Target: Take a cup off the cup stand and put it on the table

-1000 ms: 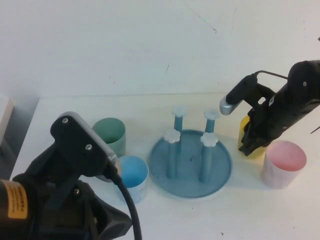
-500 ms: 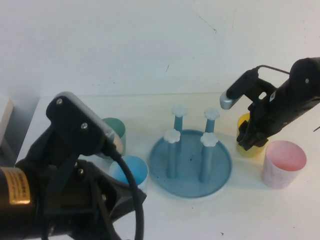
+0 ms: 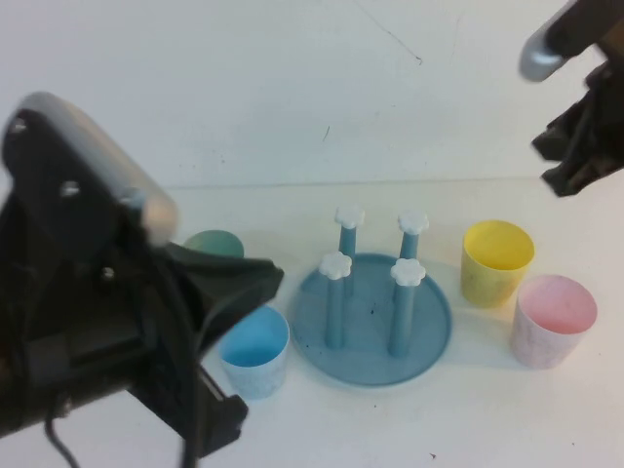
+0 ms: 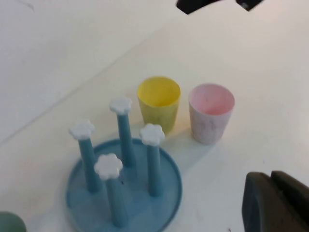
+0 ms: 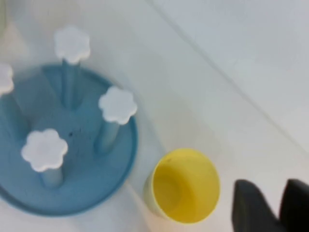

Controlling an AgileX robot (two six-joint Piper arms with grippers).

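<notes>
White bench [image 3: 507, 409] | yellow cup [image 3: 497, 261] upright, mouth up, between cup stand [image 3: 373, 322] and pink cup [image 3: 554, 320] | your right pincer [image 3: 575, 156] is nearer, above-right, empty; grip: cannot tell | left pincer [image 3: 210, 439] near-left: cannot tell.

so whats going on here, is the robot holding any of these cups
No. The yellow cup stands upright on the table, just right of the cup stand, whose four pegs are bare. The right gripper is raised above and behind it, holding nothing. The left gripper is raised high in front near the blue cup, also empty. A pink cup and a green cup stand nearby.
</notes>
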